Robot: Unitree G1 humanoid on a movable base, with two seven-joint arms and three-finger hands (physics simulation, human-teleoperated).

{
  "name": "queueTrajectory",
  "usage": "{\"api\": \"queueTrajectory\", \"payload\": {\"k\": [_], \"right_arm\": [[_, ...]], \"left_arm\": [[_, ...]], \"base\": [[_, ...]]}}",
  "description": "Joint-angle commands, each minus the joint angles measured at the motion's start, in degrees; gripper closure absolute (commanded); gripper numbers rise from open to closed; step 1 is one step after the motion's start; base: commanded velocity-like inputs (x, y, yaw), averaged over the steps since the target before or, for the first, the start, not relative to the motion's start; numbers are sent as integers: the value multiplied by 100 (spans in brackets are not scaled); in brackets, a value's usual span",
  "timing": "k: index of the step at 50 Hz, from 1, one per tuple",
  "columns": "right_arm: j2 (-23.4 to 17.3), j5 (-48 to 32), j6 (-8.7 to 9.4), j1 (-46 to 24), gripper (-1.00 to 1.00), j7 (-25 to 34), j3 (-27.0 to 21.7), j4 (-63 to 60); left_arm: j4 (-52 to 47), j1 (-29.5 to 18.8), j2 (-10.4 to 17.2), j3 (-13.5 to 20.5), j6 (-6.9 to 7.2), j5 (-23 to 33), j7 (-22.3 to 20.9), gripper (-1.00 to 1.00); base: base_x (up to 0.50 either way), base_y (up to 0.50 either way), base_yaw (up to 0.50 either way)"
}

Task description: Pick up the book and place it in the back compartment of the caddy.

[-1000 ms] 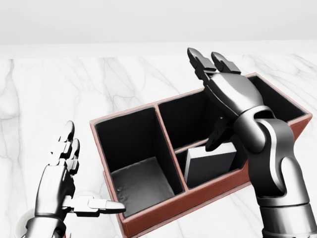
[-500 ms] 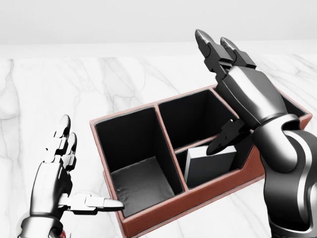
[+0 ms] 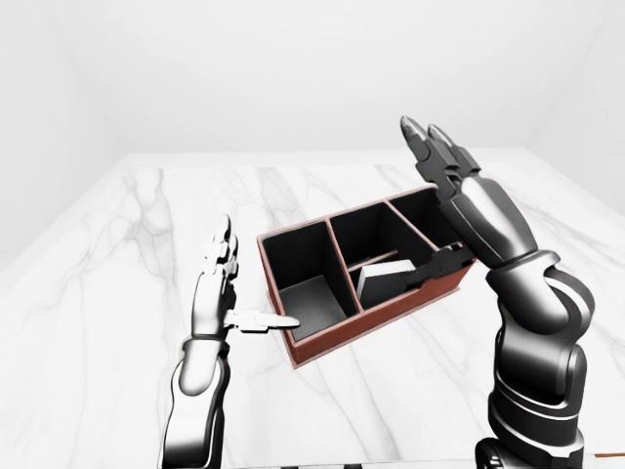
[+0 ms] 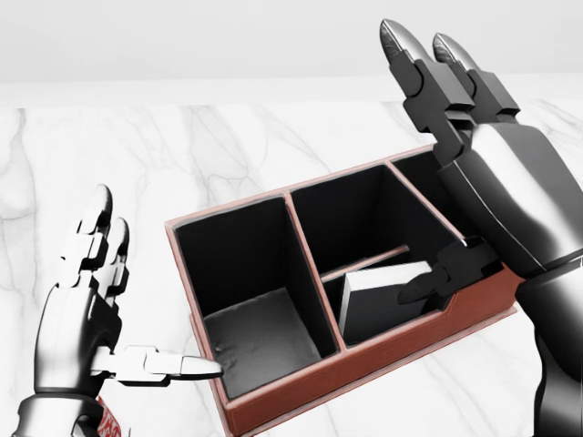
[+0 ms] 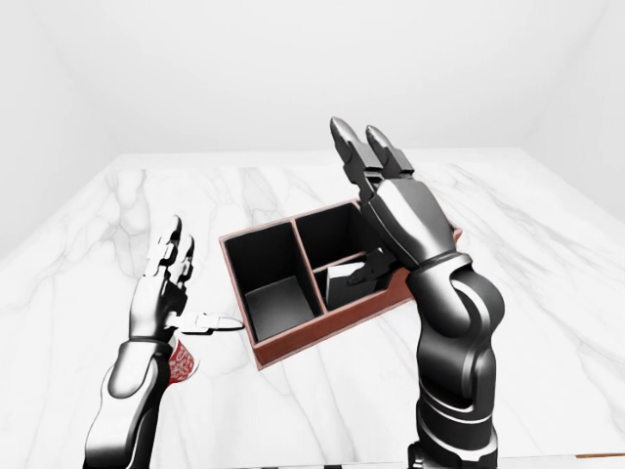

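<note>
The red-brown caddy (image 4: 273, 414) with black insides lies on the marble, split into several compartments. The grey book (image 4: 383, 296) stands tilted in the small middle compartment, the lower one in the head view, leaning against its divider. My right hand (image 4: 437, 173) hangs open above the caddy's right end. Its fingers (image 4: 410, 55) point up and its thumb tip sits just over the book's right edge, not closed on it. It hides the rightmost compartment. My left hand (image 4: 127, 300) is open at the lower left, its thumb pointing at the caddy's left wall.
The white marble table (image 3: 117, 254) spreads wide on every side, and its near edge shows at the bottom of the eye views. A small red patterned thing (image 5: 179, 360) lies beside my left wrist. The caddy's big left compartment (image 4: 264, 337) holds nothing.
My right hand has risen and drawn to the right, closer to the camera. My left hand has slid a little to the left. Book and caddy have stayed put.
</note>
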Motion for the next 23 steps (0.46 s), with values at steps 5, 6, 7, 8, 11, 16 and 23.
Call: {"api": "queueTrajectory", "payload": {"k": [5,6,7,8,11,16,23], "right_arm": [[6,297,0,416,-100,180,-213,-1090],[8,327,0,438,-100,171,-227,-1142],[30,353,0,445,-100,222,-236,-1299],[35,375,0,444,-100,251,-233,-1386],[25,427,0,476,-100,281,-245,-1566],[35,591,0,574,-100,284,-303,-1844],[24,871,0,659,-100,310,-407,-2258]], "left_arm": [[-306,42,-8,-24,0,-24,-17,-100],[-321,38,-8,-22,0,-30,-18,-100],[-343,39,-7,-20,0,-34,-20,-100],[-342,37,-6,-17,0,-36,-21,-100],[-393,39,-7,-19,0,-40,-22,-100],[-459,53,-9,-23,0,-52,-28,-100],[-591,80,-11,-31,0,-66,-39,-100]], "base": [[0,0,0],[0,0,0],[0,0,0],[0,0,0],[0,0,0],[0,0,0],[0,0,0]]}}
